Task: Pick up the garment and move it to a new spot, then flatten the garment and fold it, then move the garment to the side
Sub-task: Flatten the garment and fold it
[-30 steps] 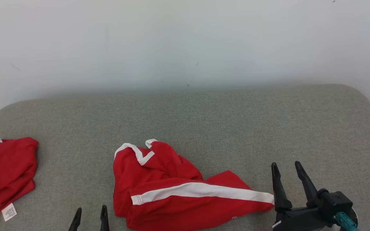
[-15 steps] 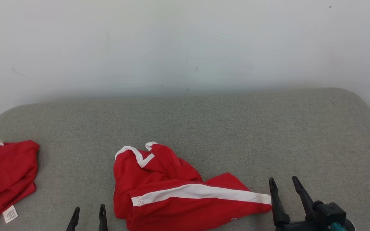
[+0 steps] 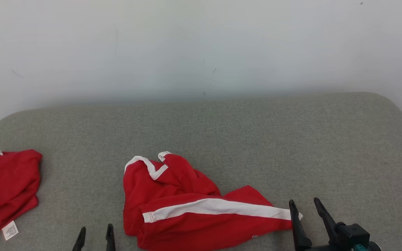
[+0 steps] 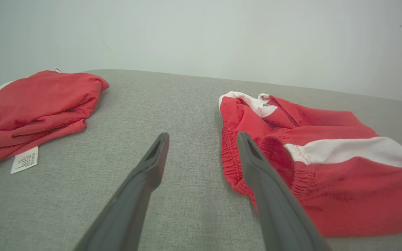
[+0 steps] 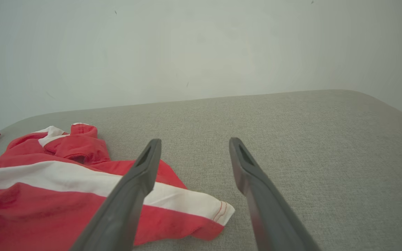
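A crumpled pair of red shorts with a white side stripe (image 3: 194,205) lies on the grey padded table (image 3: 243,139), near its front edge. The elastic waistband (image 4: 234,164) faces left and the hem corner (image 5: 218,212) points right. My left gripper (image 3: 94,230) hovers open at the lower left, just left of the waistband, with nothing between its fingers (image 4: 152,160). Open too, my right gripper (image 3: 304,205) sits at the lower right beside the hem corner, its left finger (image 5: 141,170) over the stripe's end.
A second red garment (image 3: 5,188) with a white care label (image 3: 9,230) lies folded at the table's left edge. A plain white wall stands behind the table. Bare grey surface stretches across the back and right of the table.
My right gripper has drawn back toward the bottom edge of the head view, staying open. The head view bobbed slightly. The shorts and left gripper have not moved.
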